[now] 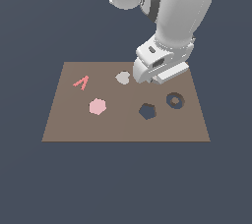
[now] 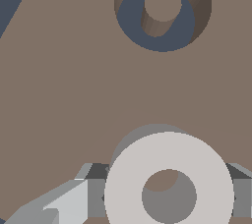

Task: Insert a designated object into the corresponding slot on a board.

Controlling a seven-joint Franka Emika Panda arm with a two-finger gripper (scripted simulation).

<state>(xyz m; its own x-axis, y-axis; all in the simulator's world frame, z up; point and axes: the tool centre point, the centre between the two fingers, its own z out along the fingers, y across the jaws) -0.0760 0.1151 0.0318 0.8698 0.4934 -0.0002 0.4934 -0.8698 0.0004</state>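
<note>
Ring (image 2: pixel 169 169) sits between the gripper (image 2: pixel 162 188) jaws, seemingly clamped, fingers (image 2: pixel 69 203) showing on either side. In the exterior view the ring is hidden under the hand, upper middle of the board (image 1: pixel 74 129). Slot (image 1: pixel 174 100), at the exterior view's right, is empty, well apart from the gripper.

Progress: ring looks picked; carrying over, aligning on the island and lowering remain.

Count: one ring, one ring slot, one pentagonal hole (image 1: pixel 147 111), one pink hexagon (image 1: pixel 97 106), one grey heart (image 1: pixel 122 77), one red chevron piece (image 1: pixel 81 82).
</note>
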